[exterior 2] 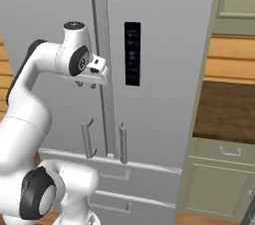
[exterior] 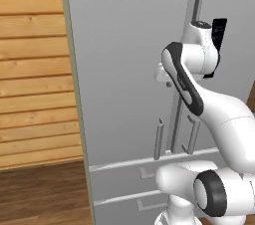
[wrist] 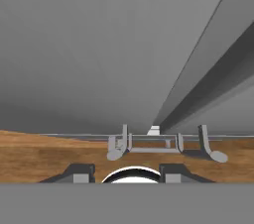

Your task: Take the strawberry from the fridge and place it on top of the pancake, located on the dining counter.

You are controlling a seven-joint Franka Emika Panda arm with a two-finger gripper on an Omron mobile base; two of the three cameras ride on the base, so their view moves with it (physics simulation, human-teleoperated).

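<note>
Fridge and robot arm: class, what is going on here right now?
A white robot arm faces a tall grey fridge whose doors are both shut. Its gripper hangs close to the seam between the doors, above the two bar handles, touching neither. Nothing is held. The hand view looks down the door front to the handles and the wooden floor. The fridge is not yet opened.

both base views flank the fridge [exterior: 124,69] closely; hand view looks down it.

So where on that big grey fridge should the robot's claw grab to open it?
Probably a vertical bar handle beside the centre seam of the fridge. It stands off the closed door, so the gripper, now above it, could come straight from the front, fingers either side of the bar.
</note>
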